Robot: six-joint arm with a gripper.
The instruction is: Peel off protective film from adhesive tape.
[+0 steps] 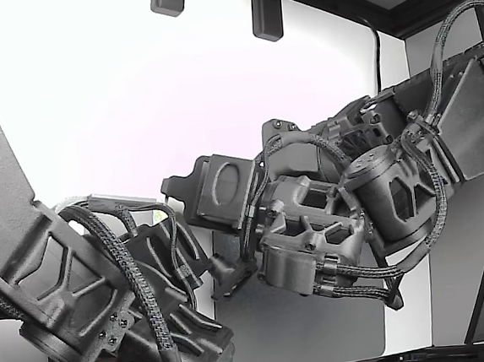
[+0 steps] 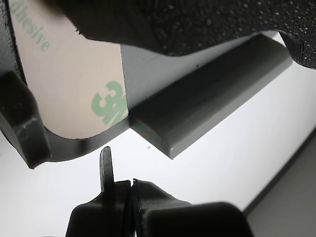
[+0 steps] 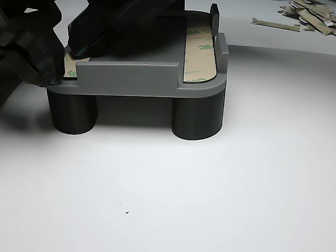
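1. Exterior view: two dark printed arms crowd over the white table [image 1: 89,84]; the fixture and the end effector's tips are hidden.
2. Wrist view: the end effector [image 2: 129,190] has its thin tips pressed together with nothing seen between them, just off the rounded end of the beige 3M-printed protective film [image 2: 74,84] lying flat in the grey plastic fixture tray [image 2: 197,103].
3. Other view: the tray stands on dark cylindrical legs [image 3: 198,118]; a second film strip [image 3: 199,52] lies along its right-hand edge, and discarded film scraps [image 3: 310,16] lie well apart. The liner looks thin, light and limp; lifting a corner at the rounded end seems best.
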